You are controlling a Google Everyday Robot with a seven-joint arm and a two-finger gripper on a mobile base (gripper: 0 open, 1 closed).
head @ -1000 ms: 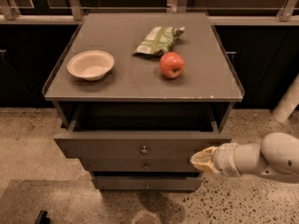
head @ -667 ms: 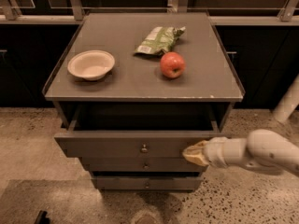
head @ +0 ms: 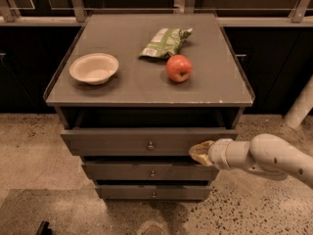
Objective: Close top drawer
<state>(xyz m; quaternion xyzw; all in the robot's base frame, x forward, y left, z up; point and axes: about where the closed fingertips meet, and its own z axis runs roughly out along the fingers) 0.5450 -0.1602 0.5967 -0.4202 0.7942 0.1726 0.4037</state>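
The top drawer (head: pixel 122 142) is the widest grey-brown front panel with a small round metal knob (head: pixel 150 145) at its centre. It stands pulled out a little from the cabinet, with a dark gap above it under the cabinet top. My gripper (head: pixel 199 152) comes in from the right on a white arm (head: pixel 266 155). Its tan tip rests against the right part of the drawer front, right of the knob.
On the cabinet top (head: pixel 122 82) sit a white bowl (head: pixel 94 68), a red apple (head: pixel 179 68) and a green snack bag (head: pixel 164 41). Two shorter drawers (head: pixel 146 172) lie below the top one. Speckled floor surrounds the cabinet; dark cabinets stand behind.
My gripper has moved left to the drawer front. The top drawer has slid inward, so the gap behind its front is narrower than a second ago.
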